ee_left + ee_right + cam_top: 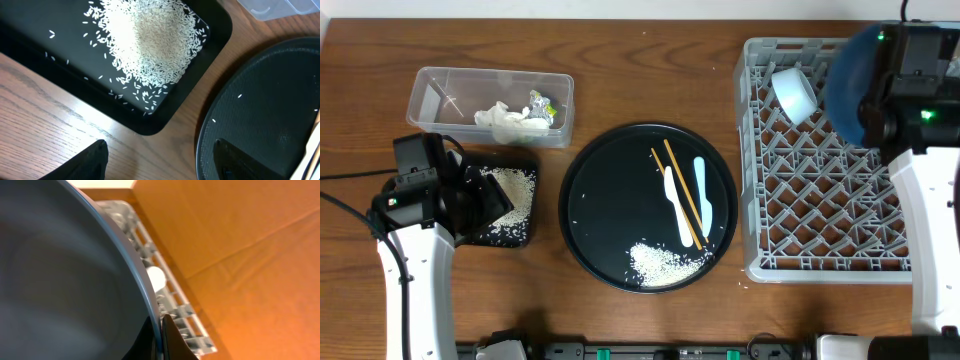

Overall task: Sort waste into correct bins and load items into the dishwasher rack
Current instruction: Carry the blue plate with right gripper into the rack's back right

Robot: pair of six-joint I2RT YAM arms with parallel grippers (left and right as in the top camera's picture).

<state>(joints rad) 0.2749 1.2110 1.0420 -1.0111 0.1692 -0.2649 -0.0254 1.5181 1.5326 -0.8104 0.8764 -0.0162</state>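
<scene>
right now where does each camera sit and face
overhead: above table, looking straight down at rice tray, round tray, rack; left arm, right arm show
left wrist: on left arm, facing down at rice tray and round tray; open left hand below
right wrist: on right arm, facing along blue bowl; right hand grips its rim
shared: overhead and left wrist both see the rice tray

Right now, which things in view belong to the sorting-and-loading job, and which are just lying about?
Job in hand: clear tub, napkin, wrapper, black rectangular tray, rice, chopsticks, white cutlery, white bowl, dark-blue bowl, dishwasher rack.
Lying about: round black tray, wooden table.
</scene>
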